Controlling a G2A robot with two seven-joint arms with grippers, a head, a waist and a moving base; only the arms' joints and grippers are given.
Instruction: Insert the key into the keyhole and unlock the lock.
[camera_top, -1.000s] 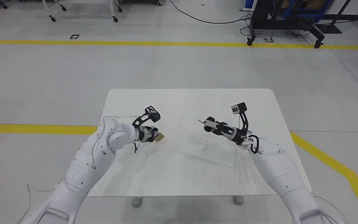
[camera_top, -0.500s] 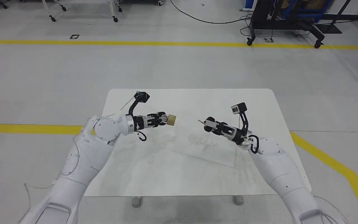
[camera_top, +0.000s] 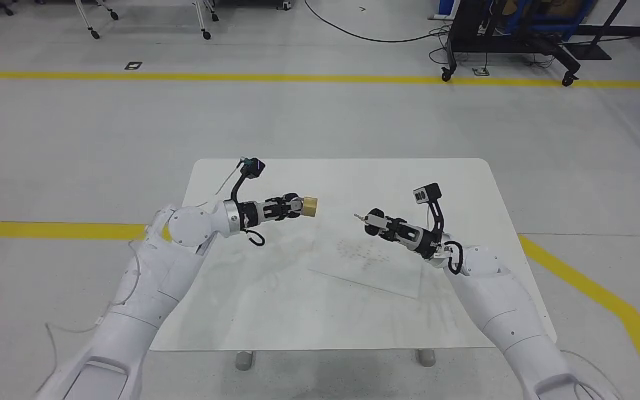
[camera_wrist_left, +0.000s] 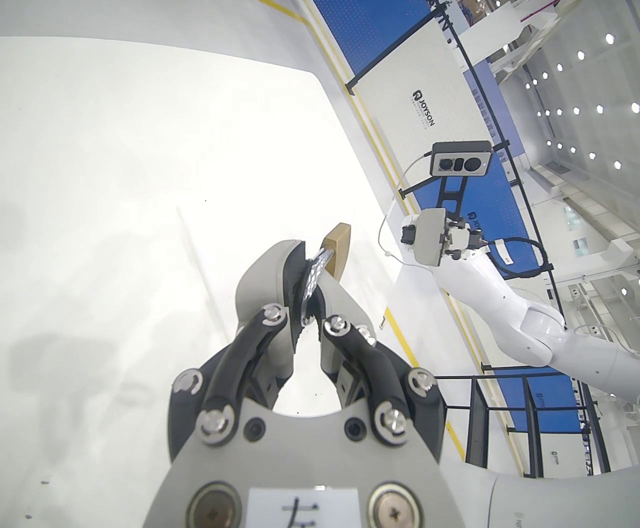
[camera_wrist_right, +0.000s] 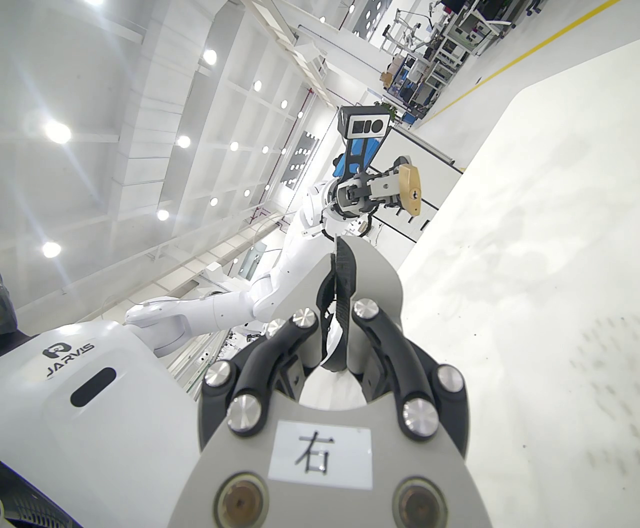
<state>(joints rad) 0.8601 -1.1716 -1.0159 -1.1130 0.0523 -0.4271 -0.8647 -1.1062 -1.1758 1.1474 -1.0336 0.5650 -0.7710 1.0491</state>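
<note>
A white table (camera_top: 340, 170) with rounded corners stood on a pale grey floor (camera_top: 300, 120) crossed by a yellow line (camera_top: 200, 76). Beyond the line, a black wheeled frame (camera_top: 510, 47) stood near a black cable (camera_top: 370, 40). Blue wall panels (camera_wrist_left: 350, 25) and bright ceiling lights (camera_wrist_right: 57, 132) showed behind.

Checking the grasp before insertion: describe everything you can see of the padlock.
The padlock has a small brass-coloured block body with rounded corners. The left gripper is shut on what looks like its silvery shackle, so the body juts past the fingertips. It is held in the air above the white table and touches nothing else. Its end face, with a small dark keyhole, is turned toward the key in the right gripper, with a clear gap between them.
</note>
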